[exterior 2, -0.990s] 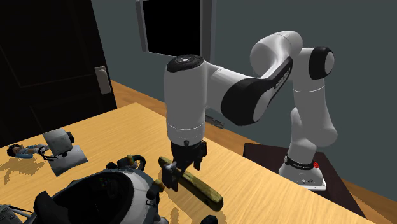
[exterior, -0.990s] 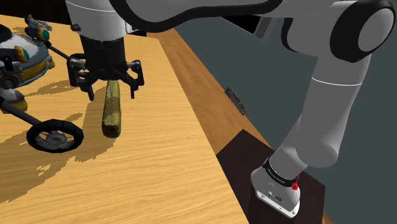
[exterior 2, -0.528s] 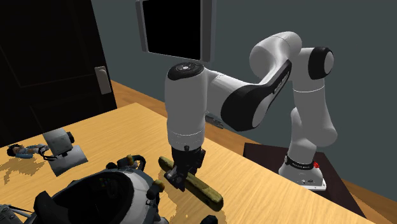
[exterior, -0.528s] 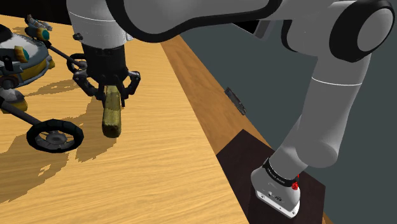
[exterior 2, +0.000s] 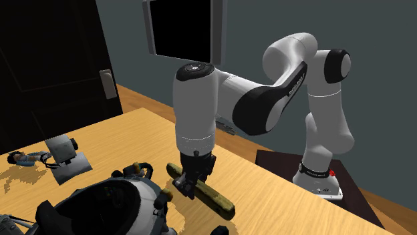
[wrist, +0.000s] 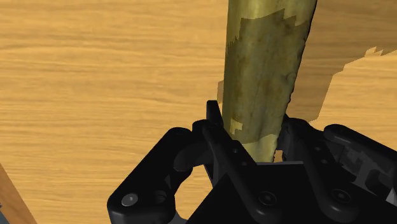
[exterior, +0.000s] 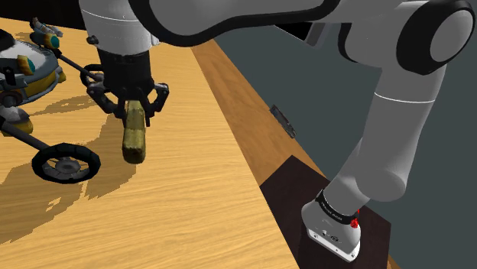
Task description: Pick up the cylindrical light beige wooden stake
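- Olive-tan and mottled, one cylindrical wooden stake point(exterior: 134, 141) lay along the light wooden tabletop point(exterior: 191, 191). Its far end was under the gripper, and its near end pointed towards the shoulder view's lower edge.
- One all-black gripper point(exterior: 135, 113) was set down over that far end, with its fingers clenched on the stake from both sides.
- In the wrist view the stake point(wrist: 270, 63) ran straight out from between the fingers point(wrist: 219, 130), which pressed against it, and the gripper point(wrist: 254, 130) sat low over the tabletop point(wrist: 95, 83).
- In the second exterior view the stake point(exterior 2: 212, 197) lay slanting on the tabletop point(exterior 2: 267, 200), with the gripper point(exterior 2: 189, 181) closed on the end nearer that view's left.
- One wheeled contraption stood just beside the stake on the shoulder view's left. It had a round yellow-and-teal body point(exterior: 27, 69), and thin rods led to a black wheel point(exterior: 66, 164) lying flat near the stake's free end.
- One small pale boxy object point(exterior 2: 67, 159) sat well apart from the stake, towards the second exterior view's left.
- One white arm point(exterior 2: 281, 87) rose from its base on the dark stand point(exterior: 290, 191) and folded over at the elbow. Its last white segment point(exterior 2: 195, 113) came down upright, so the hand pointed straight down at the tabletop.
- One dark door with a pale handle plate point(exterior 2: 107, 83) and one black framed panel point(exterior 2: 184, 30) stood behind the tabletop.
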Available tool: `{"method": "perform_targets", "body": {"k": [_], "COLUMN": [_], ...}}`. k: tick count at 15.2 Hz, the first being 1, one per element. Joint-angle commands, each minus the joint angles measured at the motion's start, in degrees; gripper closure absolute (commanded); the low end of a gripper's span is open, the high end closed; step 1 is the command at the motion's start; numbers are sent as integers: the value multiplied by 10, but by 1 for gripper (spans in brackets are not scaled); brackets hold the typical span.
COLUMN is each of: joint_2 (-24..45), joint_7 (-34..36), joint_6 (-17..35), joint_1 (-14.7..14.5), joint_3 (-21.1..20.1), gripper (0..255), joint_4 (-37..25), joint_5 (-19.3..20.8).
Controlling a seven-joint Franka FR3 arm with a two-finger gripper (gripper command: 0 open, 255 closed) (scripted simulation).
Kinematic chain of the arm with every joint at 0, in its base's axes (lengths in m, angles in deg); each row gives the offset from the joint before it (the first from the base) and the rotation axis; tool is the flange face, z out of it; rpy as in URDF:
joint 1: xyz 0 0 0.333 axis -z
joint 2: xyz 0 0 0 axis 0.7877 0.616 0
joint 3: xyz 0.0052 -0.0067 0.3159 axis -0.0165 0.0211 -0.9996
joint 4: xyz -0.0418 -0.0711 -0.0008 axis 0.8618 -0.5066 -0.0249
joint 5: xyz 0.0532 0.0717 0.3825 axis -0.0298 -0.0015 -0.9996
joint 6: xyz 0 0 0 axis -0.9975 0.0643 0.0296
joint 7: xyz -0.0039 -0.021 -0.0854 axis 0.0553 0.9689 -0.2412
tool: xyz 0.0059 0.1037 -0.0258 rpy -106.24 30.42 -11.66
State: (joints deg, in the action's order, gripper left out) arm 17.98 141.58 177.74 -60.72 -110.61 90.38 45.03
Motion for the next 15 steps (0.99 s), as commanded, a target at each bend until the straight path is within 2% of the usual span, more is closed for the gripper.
{"method": "perform_targets", "body": {"k": [1,13,15], "joint_2": [-1,8,8], "joint_7": [-2,-12,-12], "joint_6": [-14,-110,-111], "joint_1": [-2,-22,-22], "joint_3": [-1,-3,-3], "gripper": [255,255,255], "joint_4": [-14,-119,-121], "joint_5": [-1,2,2]}}
